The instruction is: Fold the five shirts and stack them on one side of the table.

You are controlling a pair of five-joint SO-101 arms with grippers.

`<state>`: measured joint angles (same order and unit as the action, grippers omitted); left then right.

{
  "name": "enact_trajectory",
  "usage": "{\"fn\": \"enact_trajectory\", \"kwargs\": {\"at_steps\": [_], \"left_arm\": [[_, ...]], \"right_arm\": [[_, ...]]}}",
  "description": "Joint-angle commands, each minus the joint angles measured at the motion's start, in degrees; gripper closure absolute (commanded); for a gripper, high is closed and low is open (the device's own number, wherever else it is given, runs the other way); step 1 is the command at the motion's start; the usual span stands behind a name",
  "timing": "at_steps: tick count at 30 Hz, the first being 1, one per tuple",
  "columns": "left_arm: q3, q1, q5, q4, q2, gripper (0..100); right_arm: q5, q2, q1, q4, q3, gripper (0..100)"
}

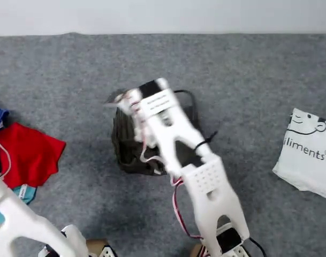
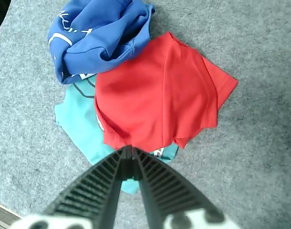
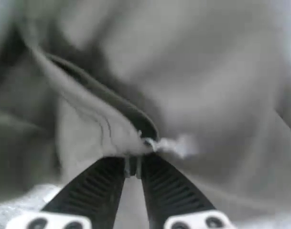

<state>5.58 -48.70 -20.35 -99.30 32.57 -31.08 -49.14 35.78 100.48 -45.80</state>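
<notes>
The left claw (image 2: 131, 155) was pressed shut on nothing, its ribbed black fingers (image 2: 102, 186) over the edge of a flat teal shirt (image 2: 80, 129) at the left side of the tabletop (image 1: 243, 69), with a smooth red shirt (image 2: 155, 95) folded on top and a crumpled blue shirt (image 2: 102, 33) just beyond. The right claw (image 3: 134, 164) was pinched on a fold of the dark olive shirt (image 1: 122, 144), heaped softly mid-table on the felt-like grey surface. A white printed plastic bag (image 1: 310, 155) lay flat at the right edge.
</notes>
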Motion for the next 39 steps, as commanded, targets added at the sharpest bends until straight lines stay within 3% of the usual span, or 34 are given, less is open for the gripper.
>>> {"fn": "enact_trajectory", "kwargs": {"at_steps": [1, 5, 10, 16, 26, 29, 39], "left_arm": [[-0.04, 0.18, 0.44, -1.05, 1.41, 99], [-0.04, 0.18, 0.44, -1.05, 1.41, 99], [-0.04, 0.18, 0.44, -1.05, 1.32, 99], [1.19, 0.18, 0.53, 0.53, 1.32, 99], [5.32, -0.18, 0.53, 1.05, 1.32, 99], [5.41, -0.18, 0.53, 1.93, 1.32, 99], [5.58, -0.18, 0.53, 2.29, 1.41, 99]], "right_arm": [[-0.26, 4.18, 4.88, 2.15, -0.7, 98.9], [-0.26, 10.95, 5.76, 2.15, -0.7, 98.9], [-0.62, 17.1, 1.8, 2.15, -0.26, 98.9], [-0.35, 9.1, -0.48, 2.15, -0.26, 98.9], [4.31, 5.85, 14.11, 2.51, 6.51, 98.9], [4.31, 6.02, 15.43, 2.42, 7.65, 98.9], [4.22, 19.03, 4.44, 2.59, 8.26, 98.9]]}}
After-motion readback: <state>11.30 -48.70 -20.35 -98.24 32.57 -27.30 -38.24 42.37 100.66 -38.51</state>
